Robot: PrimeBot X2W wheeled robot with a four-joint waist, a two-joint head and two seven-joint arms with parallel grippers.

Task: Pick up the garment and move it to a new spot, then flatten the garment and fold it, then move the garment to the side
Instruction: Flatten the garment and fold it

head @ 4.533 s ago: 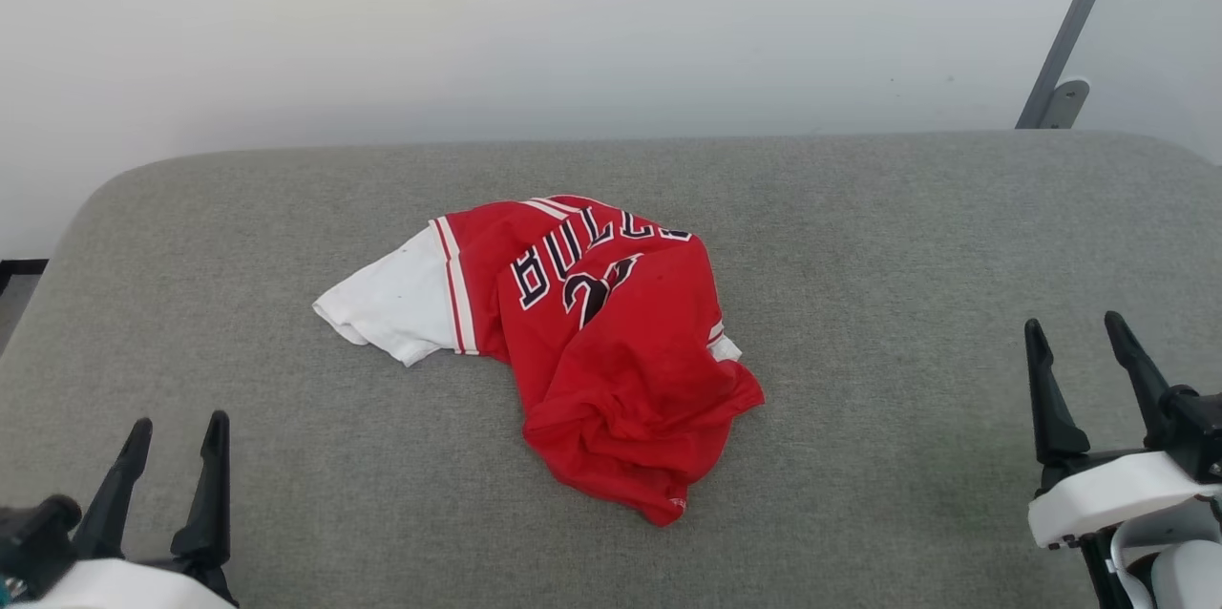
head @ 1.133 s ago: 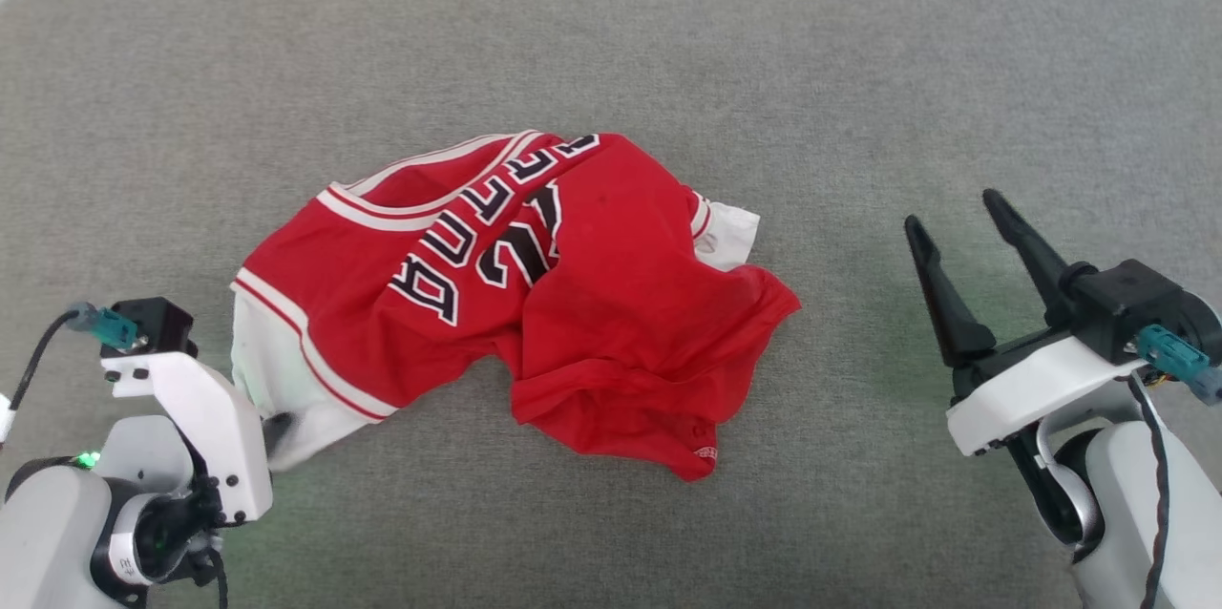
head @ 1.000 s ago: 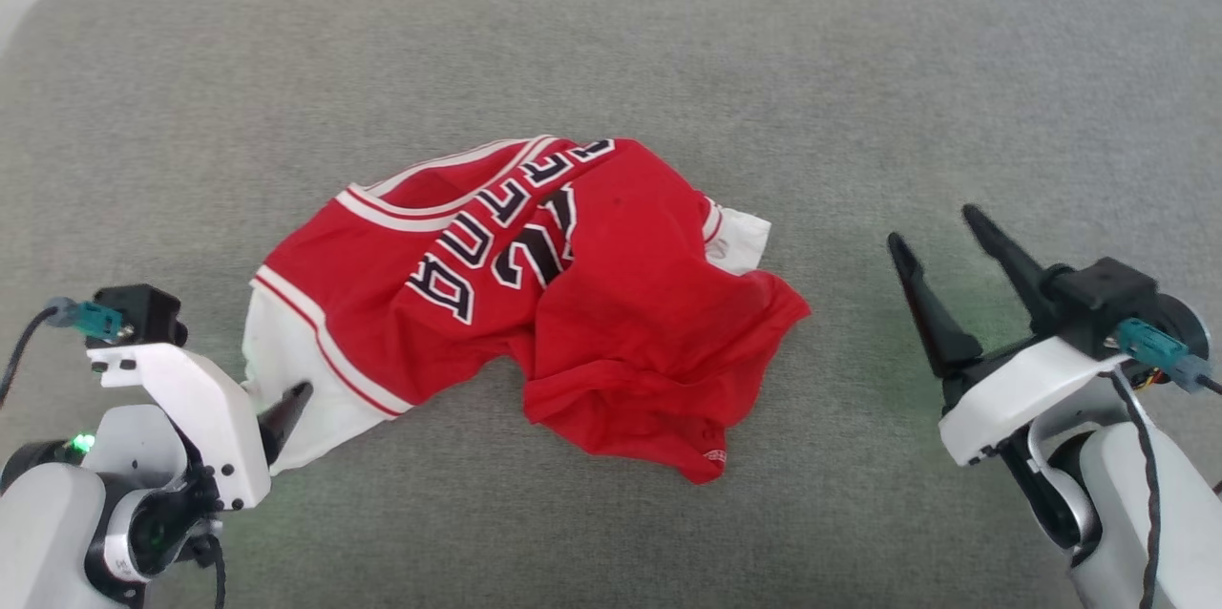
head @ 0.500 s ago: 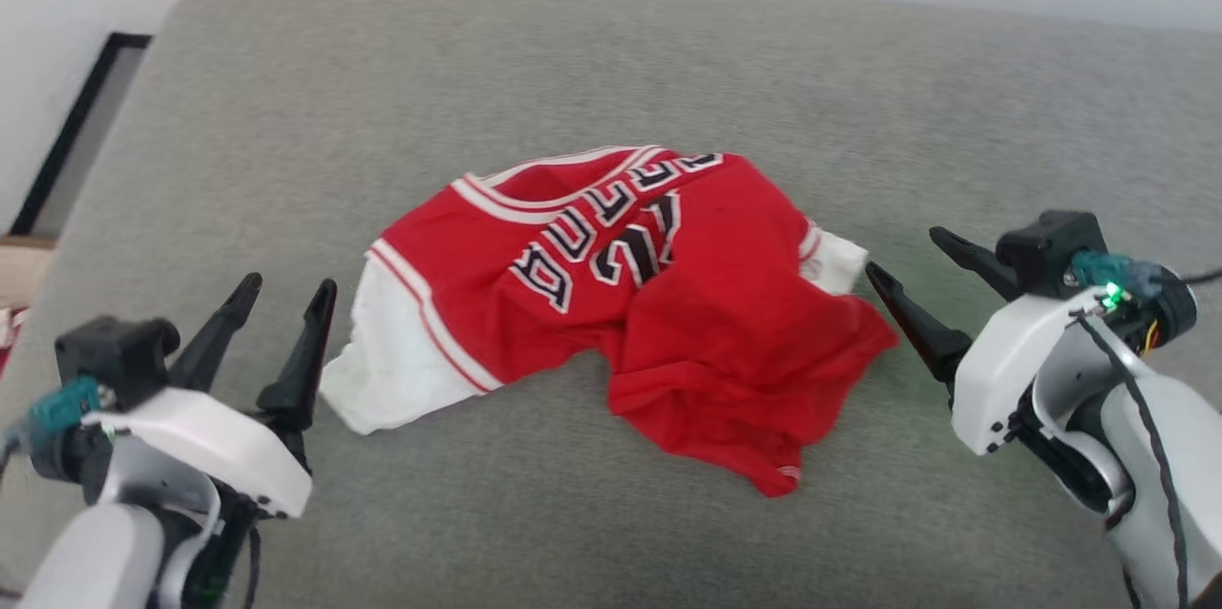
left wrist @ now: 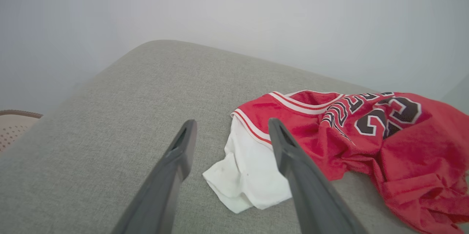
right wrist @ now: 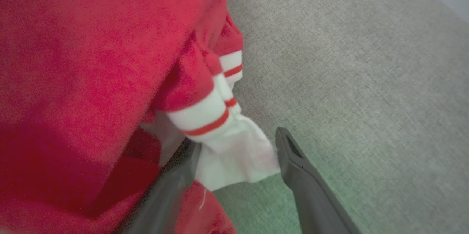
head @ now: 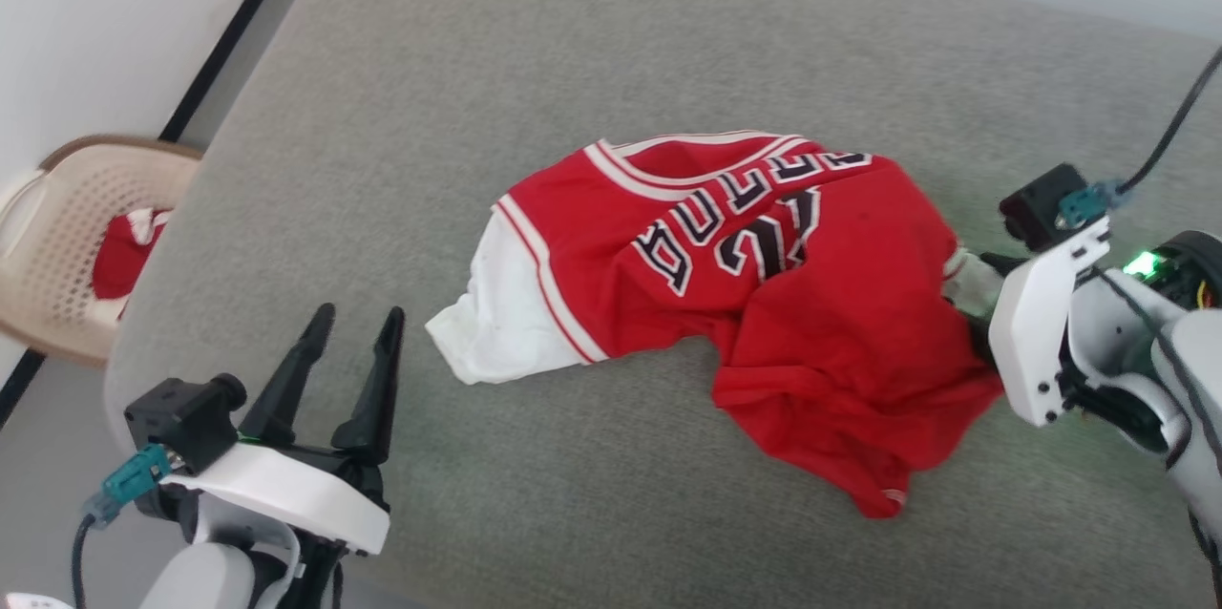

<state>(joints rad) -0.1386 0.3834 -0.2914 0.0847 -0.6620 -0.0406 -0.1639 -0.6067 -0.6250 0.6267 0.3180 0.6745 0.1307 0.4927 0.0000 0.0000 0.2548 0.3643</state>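
Upholstery point(head: 573, 65), grey and padded with a rounded corner, spreads through all three views. The garment point(head: 764, 304) lies crumpled on it, right of centre from the head, with its black-and-white lettering upright to us. From the head we also see a beige basket point(head: 76, 227) standing off the surface's left edge, with a small red-and-white cloth bundle point(head: 119, 251) inside it. The left wrist camera catches just a sliver of that basket's rim at its left border. It also shows us the garment from low down: the striped collar, the number, and one white sleeve point(left wrist: 245, 175) flopped flat on the grey fabric.

In the head view the white wrist housing point(head: 1041, 323) stands in front of the garment's right end. The right wrist camera shows us that spot close up: the other white sleeve point(right wrist: 234, 160), hanging below a red-striped cuff.

The left arm rises from the lower left of the head view. We see the left gripper point(head: 359, 313) poised above the surface's near edge, fingers pointing up the frame, near the first sleeve but apart from it. Its jaws are spread and empty.

The right arm reaches in from the right edge, its wrist turned inward and held low at the surface. The right gripper point(right wrist: 236, 138) straddles the other sleeve with its jaws apart. One finger is tucked against the red cloth, and the other rests over bare upholstery just beside the sleeve's edge. Nothing is pinched. A green light point(head: 1138, 262) glows on that arm, and a dark cable point(head: 1179, 113) runs up from it.
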